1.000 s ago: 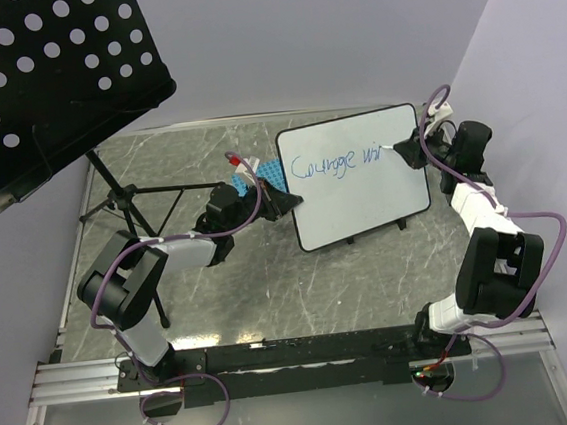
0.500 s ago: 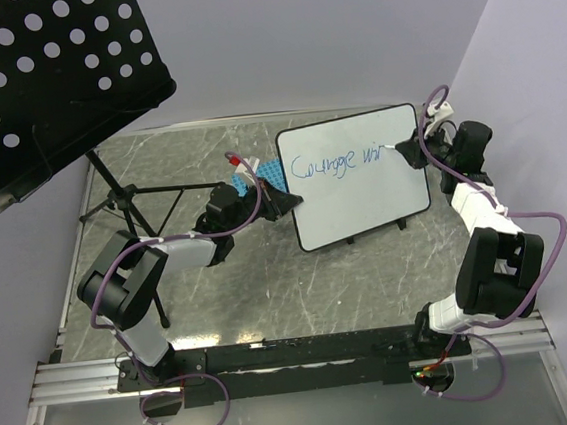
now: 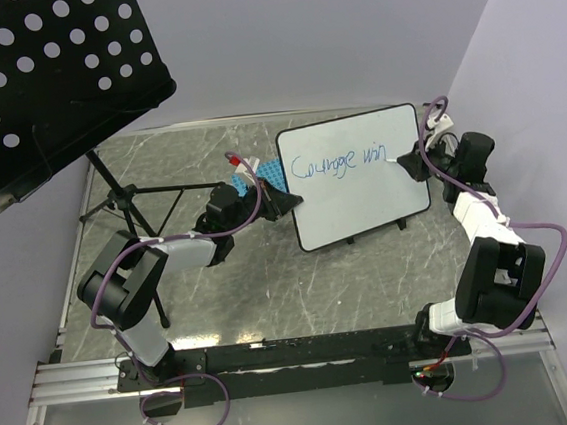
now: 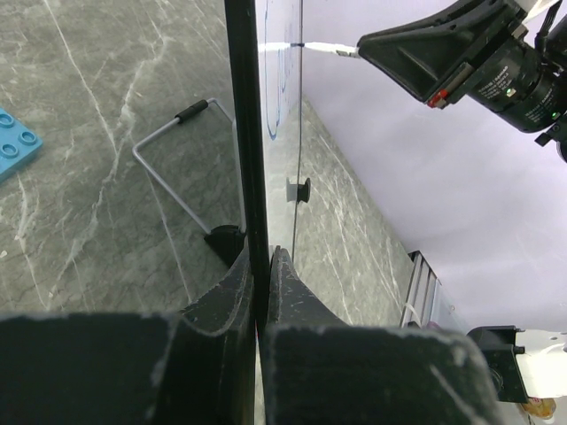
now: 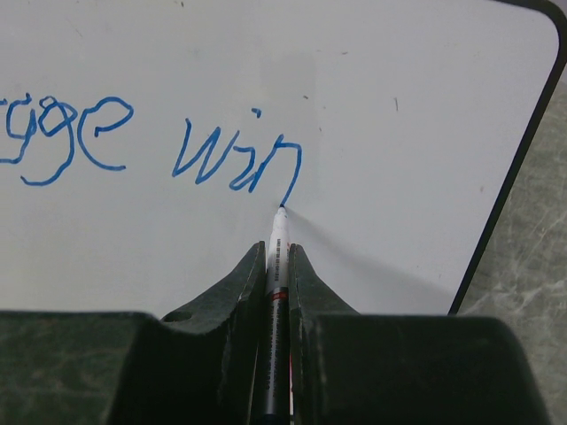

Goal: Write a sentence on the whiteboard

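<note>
The whiteboard [image 3: 361, 180] stands tilted on the table, its face toward me [image 5: 399, 106]. Blue handwriting [image 3: 337, 162] on it reads "Courage win"; the right wrist view shows the ending "win" [image 5: 237, 159]. My right gripper [image 5: 278, 252] is shut on a white marker [image 5: 277, 266] whose tip touches the board at the end of the "n". That gripper [image 3: 406, 160] sits at the board's right side. My left gripper [image 4: 260, 266] is shut on the whiteboard's thin dark left edge [image 4: 245, 133], also seen from above [image 3: 287, 201].
A black perforated music stand [image 3: 39, 75] on a tripod fills the left back. A blue gridded rack [image 3: 265, 179] lies behind the board's left edge. A wire foot [image 4: 173, 168] props the board. A blue brick [image 4: 13, 142] lies on the marble table.
The right gripper has drawn the marker down, adding the "n" so the second word now reads "win". The left arm has held still on the board's edge.
</note>
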You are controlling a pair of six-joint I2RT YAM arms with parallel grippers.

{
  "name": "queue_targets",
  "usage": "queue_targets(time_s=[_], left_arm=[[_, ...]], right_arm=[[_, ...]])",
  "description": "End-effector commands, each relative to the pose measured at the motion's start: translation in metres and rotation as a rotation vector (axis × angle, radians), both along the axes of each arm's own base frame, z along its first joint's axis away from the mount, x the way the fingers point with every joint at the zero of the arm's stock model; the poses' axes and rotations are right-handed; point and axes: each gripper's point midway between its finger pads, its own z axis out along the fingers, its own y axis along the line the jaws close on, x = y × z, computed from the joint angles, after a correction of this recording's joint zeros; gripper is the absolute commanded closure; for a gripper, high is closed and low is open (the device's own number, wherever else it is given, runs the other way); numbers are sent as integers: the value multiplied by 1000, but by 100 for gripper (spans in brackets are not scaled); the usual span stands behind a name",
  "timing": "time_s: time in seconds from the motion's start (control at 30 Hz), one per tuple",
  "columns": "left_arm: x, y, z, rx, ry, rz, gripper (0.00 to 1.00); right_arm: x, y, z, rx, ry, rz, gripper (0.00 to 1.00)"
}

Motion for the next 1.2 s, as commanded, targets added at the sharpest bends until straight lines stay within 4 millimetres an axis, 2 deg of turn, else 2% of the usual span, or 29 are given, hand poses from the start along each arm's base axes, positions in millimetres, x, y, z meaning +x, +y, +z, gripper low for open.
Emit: queue_targets(time_s=[0.0, 0.27, 0.53, 0.67, 1.17], left_arm=[[-6, -3, 10, 14, -117, -44, 99], [-7, -4, 9, 17, -117, -48, 99], [-7, -4, 8, 16, -113, -48, 99], [-8, -4, 9, 15, -117, -51, 99], [-6, -6, 7, 15, -112, -55, 99]], right_arm=[[-9, 1, 6, -20, -27, 28, 100], [-8, -1, 14, -8, -36, 21, 100], [-5, -4, 55, 29, -118, 12, 100], [-2, -8, 61, 42, -134, -1, 100], [20, -23, 45, 74, -132, -61, 100]])
